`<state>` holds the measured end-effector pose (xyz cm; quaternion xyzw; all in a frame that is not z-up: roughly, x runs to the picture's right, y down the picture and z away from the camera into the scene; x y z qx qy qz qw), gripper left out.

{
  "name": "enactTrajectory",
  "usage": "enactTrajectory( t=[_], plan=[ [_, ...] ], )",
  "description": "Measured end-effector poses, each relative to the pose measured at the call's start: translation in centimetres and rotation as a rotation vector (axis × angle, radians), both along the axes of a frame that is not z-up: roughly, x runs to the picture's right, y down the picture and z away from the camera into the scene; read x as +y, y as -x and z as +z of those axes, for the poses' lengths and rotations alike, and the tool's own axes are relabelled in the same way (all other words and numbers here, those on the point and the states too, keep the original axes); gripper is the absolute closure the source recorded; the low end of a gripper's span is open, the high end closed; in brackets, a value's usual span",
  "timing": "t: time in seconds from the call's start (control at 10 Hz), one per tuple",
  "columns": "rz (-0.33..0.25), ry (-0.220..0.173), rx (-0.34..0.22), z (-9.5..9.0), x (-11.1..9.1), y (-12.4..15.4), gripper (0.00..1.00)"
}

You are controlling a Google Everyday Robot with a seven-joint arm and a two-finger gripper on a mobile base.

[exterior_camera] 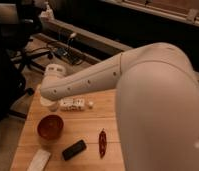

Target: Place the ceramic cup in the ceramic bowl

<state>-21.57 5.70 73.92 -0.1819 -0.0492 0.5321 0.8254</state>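
The ceramic bowl (50,126), dark red-brown and glossy, sits on the wooden table (88,125) near its left side. The ceramic cup (47,102), small and cream-white, shows just below the end of my arm, behind the bowl and partly hidden by the arm. My gripper (46,97) is at the far left end of the long white arm, right over the cup and above the bowl's far rim. Whether the cup rests on the table or is lifted cannot be told.
Small white dice-like blocks (73,104) lie in a row right of the cup. A red chili pepper (102,143), a black flat object (74,149) and a white flat object (39,160) lie at the front. An office chair (18,55) stands left of the table.
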Motion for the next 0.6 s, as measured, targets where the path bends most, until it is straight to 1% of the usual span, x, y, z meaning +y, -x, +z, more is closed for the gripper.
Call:
enactTrajectory(
  t=[0.1, 0.2, 0.3, 0.4, 0.5, 0.6],
  plan=[
    [-0.02, 0.011, -0.049, -1.4, 2.3, 0.3, 1.0],
    [-0.039, 0.035, -0.094, -2.2, 4.6, 0.8, 1.0],
    [-0.063, 0.06, -0.123, -2.3, 6.6, 1.4, 1.0],
    [-0.083, 0.077, -0.136, -2.0, 7.8, 1.8, 1.0],
    [-0.11, 0.096, -0.134, -1.3, 9.1, 2.1, 0.95],
    [-0.138, 0.106, -0.109, -0.2, 9.8, 2.0, 0.84]
  ],
)
